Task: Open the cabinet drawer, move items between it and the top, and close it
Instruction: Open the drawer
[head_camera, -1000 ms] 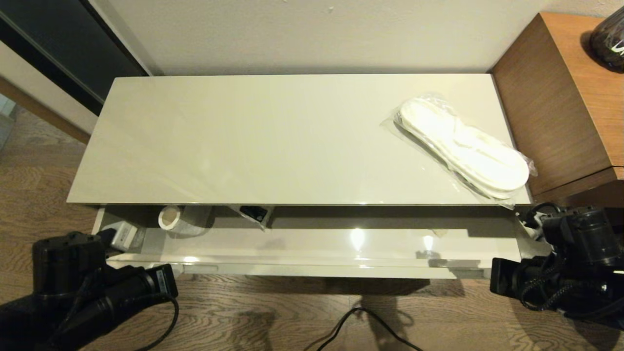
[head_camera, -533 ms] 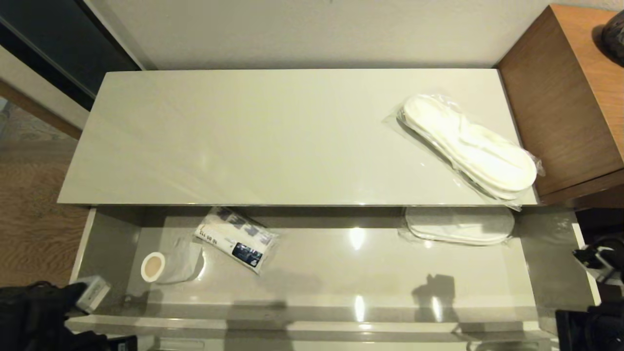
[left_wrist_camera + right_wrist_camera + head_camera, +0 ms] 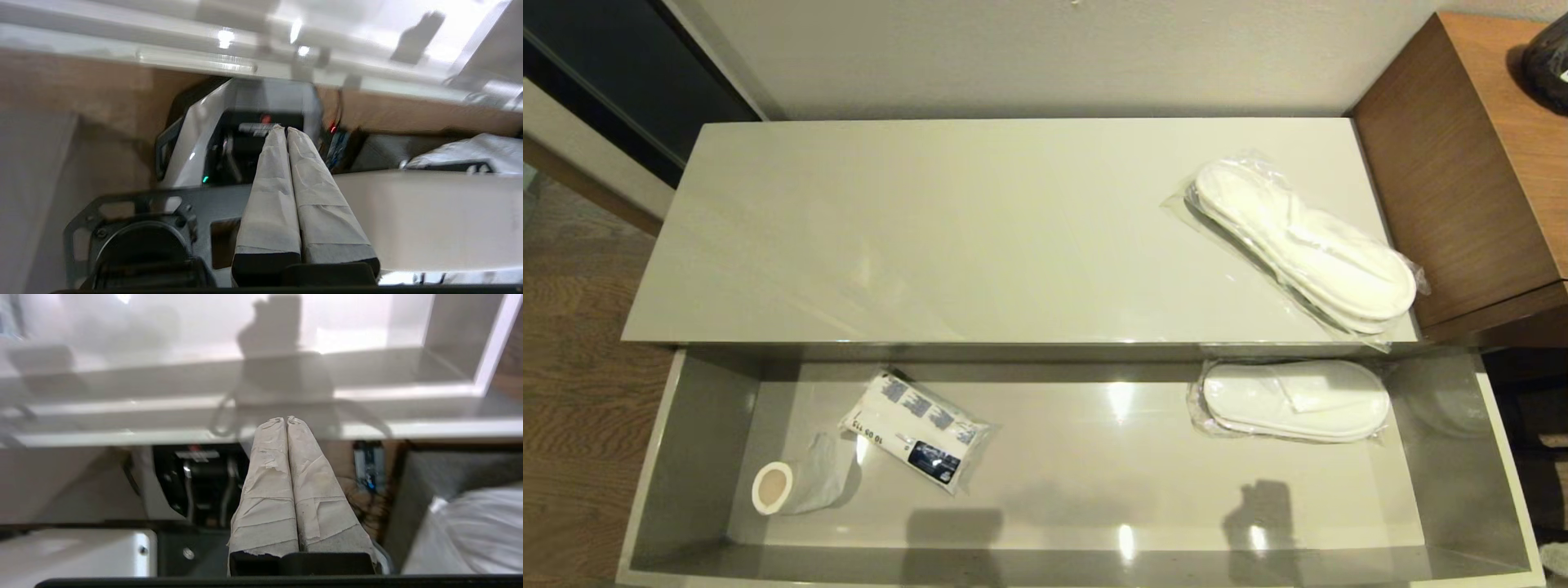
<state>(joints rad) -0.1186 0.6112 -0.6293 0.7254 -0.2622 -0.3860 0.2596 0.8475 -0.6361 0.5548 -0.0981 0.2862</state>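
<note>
Slippers sealed in clear plastic (image 3: 1294,400) lay flat at the right end of the open cabinet drawer (image 3: 1454,457), close under the front edge of the cabinet top (image 3: 931,229). A second sealed pair (image 3: 1303,241) lay slantwise on the right end of that top, one corner of its wrapper reaching the front edge. Both packs looked light and floppy, and the film was probably slippery, so a pinch across a long edge or on the loose plastic margin seemed the safest hold.

At the drawer's left end a toilet-paper roll (image 3: 784,486) lay on its side, cardboard core facing out and a loose tail draped beside it. It was likely very light, easily crushed and apt to roll, so a gentle grasp across its body would suit. A white packet with blue printing (image 3: 919,433) lay just beside it, apart from the roll.

Neither arm showed in the head view. The left gripper (image 3: 282,130) had its taped fingers (image 3: 269,196) pressed together on nothing, below the drawer front; the right gripper (image 3: 284,419) was likewise pressed together and empty.
</note>
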